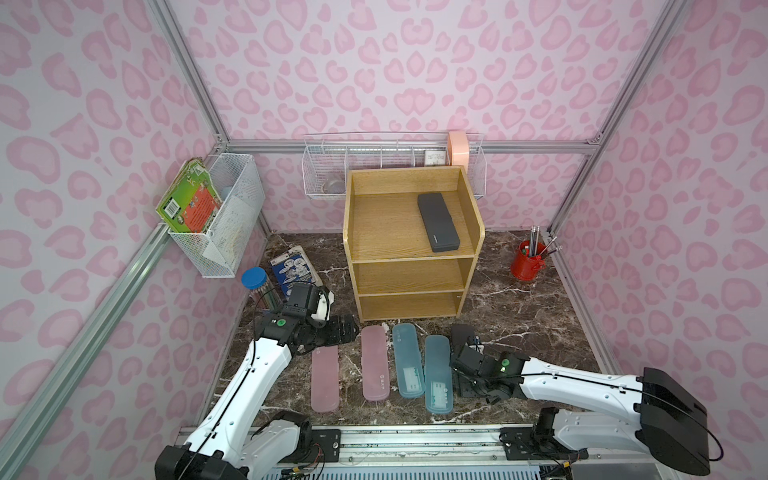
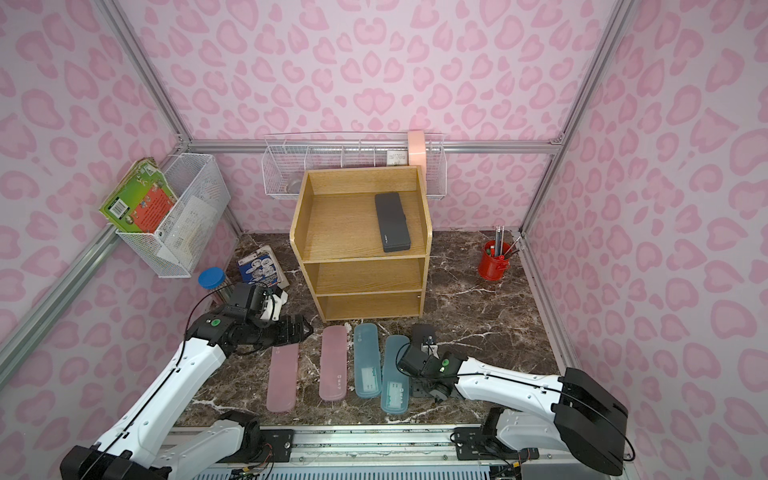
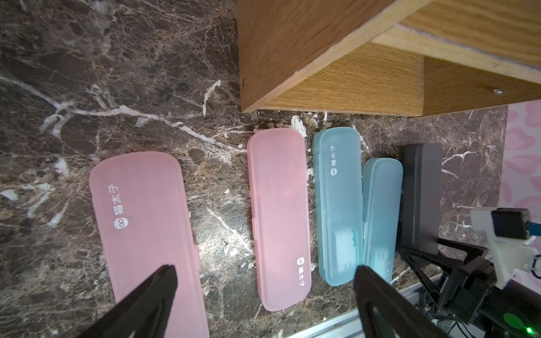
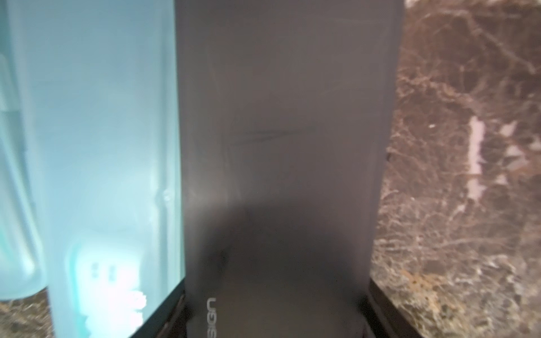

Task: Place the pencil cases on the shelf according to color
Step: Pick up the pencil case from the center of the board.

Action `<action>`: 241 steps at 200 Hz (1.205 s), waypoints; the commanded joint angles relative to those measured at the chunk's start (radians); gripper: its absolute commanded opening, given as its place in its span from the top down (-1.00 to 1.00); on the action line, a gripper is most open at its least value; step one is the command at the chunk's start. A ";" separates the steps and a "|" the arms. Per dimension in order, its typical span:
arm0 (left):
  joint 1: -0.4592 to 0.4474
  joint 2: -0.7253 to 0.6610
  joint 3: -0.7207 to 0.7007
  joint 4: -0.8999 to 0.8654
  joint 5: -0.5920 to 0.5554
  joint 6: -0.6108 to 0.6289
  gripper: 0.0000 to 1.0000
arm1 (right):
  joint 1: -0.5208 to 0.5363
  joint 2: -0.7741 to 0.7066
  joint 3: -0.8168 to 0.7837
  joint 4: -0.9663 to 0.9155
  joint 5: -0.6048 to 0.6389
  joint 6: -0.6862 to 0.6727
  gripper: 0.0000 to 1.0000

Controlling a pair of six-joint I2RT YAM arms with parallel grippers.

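Pink leopard-print walls all round, a dark marble counter underneath, and the oak shelf standing in the middle of it.

Quick count: six pencil cases in all, two pink, two teal and two black. Five lie flat on the counter in a row in front of the shelf's bottom tier, and one is up on the shelf.

The shelf black case lies flat on the top tier, well beyond both end effectors. Its long axis runs front to back with a slight slant, logo end toward the open front.

The row goes first pink case, second pink case, first teal case, second teal case, then the counter black case. All five are roughly parallel, each with a short end toward the shelf.

The left end effector hangs above the row with its fingers spread wide and nothing between them. The gap between them runs across the cases' long axes. One finger is over the first pink case and the other is toward the second pink one.

The right end effector is down at the logo end of the counter black case. It has a finger right at each long edge, so the case stretches lengthwise straight ahead of it. Honestly can't tell if it's actually pinching yet. The second teal case sits just beside one of its fingers.

Extras:
- Two wire baskets: the side-wall basket and the back-wall basket.
- One red pot of pencils.
- One blue-lidded tube behind the left end effector.
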 commanded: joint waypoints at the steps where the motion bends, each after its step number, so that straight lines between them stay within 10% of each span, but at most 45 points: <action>1: 0.000 -0.005 0.001 -0.006 0.002 0.007 -0.98 | 0.030 -0.026 0.020 -0.086 0.035 0.040 0.03; 124: 0.000 -0.021 0.045 -0.011 -0.026 0.013 -0.98 | 0.394 0.016 0.295 -0.246 0.172 0.182 0.13; 241: 0.000 0.005 0.334 0.083 -0.134 0.052 -0.98 | 0.405 0.012 0.684 -0.133 0.366 -0.185 0.20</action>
